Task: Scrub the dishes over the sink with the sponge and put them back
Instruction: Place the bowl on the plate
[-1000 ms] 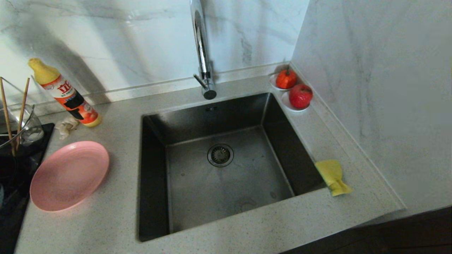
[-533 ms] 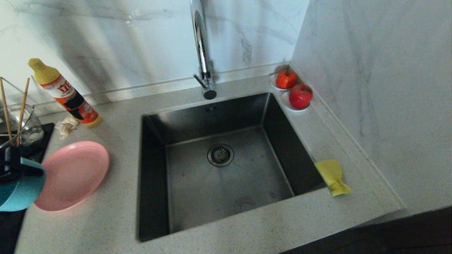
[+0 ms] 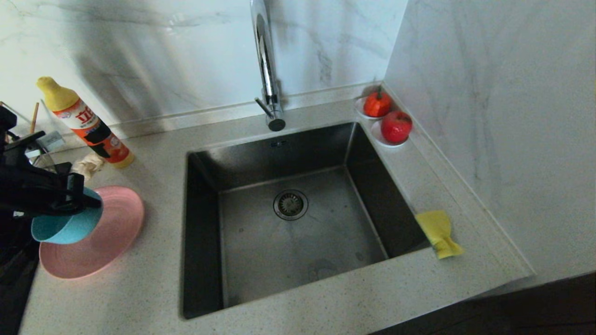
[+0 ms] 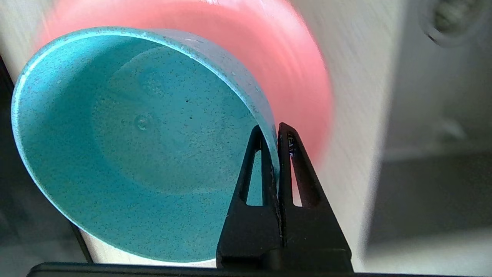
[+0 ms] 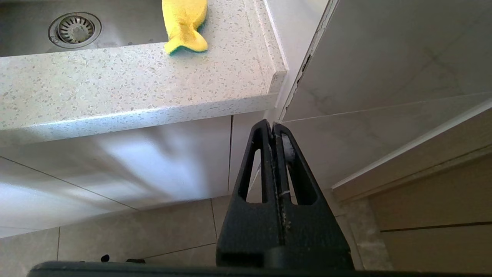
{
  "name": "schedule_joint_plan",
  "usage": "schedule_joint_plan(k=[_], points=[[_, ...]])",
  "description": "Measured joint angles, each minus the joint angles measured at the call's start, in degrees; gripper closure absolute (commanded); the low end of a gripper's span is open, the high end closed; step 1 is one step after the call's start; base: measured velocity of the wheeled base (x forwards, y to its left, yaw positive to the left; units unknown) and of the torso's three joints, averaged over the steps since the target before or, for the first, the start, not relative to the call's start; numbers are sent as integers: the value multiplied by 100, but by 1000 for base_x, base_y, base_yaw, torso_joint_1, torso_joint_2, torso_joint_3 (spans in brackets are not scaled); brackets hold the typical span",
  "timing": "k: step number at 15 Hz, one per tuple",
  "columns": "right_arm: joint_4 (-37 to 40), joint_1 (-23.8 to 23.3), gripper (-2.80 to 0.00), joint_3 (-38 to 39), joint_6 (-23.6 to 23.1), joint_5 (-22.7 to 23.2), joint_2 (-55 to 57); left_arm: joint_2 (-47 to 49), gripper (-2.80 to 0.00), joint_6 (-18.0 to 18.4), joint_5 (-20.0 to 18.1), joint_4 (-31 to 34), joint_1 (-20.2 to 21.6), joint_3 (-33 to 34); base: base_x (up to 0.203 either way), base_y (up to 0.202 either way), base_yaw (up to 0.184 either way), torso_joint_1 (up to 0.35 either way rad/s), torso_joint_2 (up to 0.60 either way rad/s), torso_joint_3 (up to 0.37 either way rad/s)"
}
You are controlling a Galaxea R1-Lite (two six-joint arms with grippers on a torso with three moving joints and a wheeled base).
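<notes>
My left gripper [image 3: 88, 201] [image 4: 273, 129] is shut on the rim of the teal-blue bowl [image 3: 65, 228] [image 4: 130, 146], one finger inside and one outside. It holds the bowl in the air above the pink plate [image 3: 109, 232] [image 4: 292, 65], left of the sink [image 3: 288, 218]. The yellow sponge [image 3: 438, 232] [image 5: 184, 23] lies on the counter at the sink's right rim. One chopstick tip [image 3: 34, 117] shows behind my left arm. My right gripper [image 5: 273, 125] hangs shut and empty in front of the counter, higher than its top.
A yellow-capped detergent bottle [image 3: 86, 125] leans by the wall at the back left, with a crumpled scrap [image 3: 88, 165] beside it. The chrome faucet [image 3: 267, 70] rises behind the sink. Two white saucers with red fruit [image 3: 389, 121] sit in the back right corner.
My left arm has come in from the left edge with the teal-blue bowl, moving right and down over the pink plate. The right arm has not moved.
</notes>
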Motion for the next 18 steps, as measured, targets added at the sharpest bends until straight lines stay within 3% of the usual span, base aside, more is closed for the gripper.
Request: schedule_joint_plan(k=[3,7,14,18], points=[[0,0,0,0,0,2,0,573,0,-96,243,-475,-106,-371,0,0,0,0,0,0],[0,2,0,0,0,2,0,1064,0,-400,281,-526,-241,-1038,0,0,0,0,0,0],[0,0,0,0,2,2,0,1178,0,-397,976,-482,-601,-1194,0,0,0,0,0,0],[0,0,0,0,0,0,0,1022,0,-134,1272,-223,-572,-1113,0,0,0,0,0,0]])
